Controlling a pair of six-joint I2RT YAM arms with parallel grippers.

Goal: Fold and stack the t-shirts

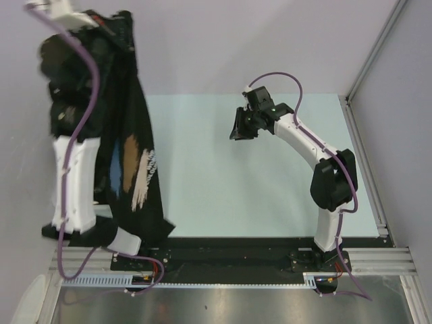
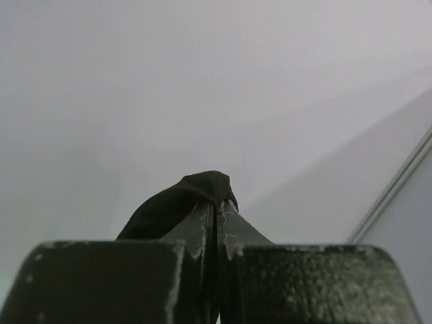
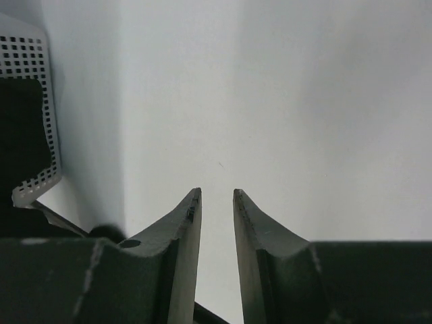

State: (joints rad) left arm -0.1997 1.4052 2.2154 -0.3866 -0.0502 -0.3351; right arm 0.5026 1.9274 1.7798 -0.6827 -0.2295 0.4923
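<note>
A black t-shirt (image 1: 138,169) with a brown, blue and white brushstroke print hangs in a long drape at the left, its lower end near the table's front edge. My left gripper (image 1: 111,23) is raised high at the far left, shut on the shirt's top. In the left wrist view its jaws (image 2: 217,206) are pressed together, with a fold of the black cloth (image 2: 182,199) bulging out over the tips. My right gripper (image 1: 240,128) hovers over the middle of the table, apart from the shirt. Its fingers (image 3: 217,196) stand slightly open with nothing between them.
The pale green table top (image 1: 270,182) lies under the right arm. A metal rail (image 1: 364,169) runs along its right edge. In the right wrist view a white perforated basket (image 3: 27,54) with dark cloth (image 3: 20,128) inside sits at the left edge.
</note>
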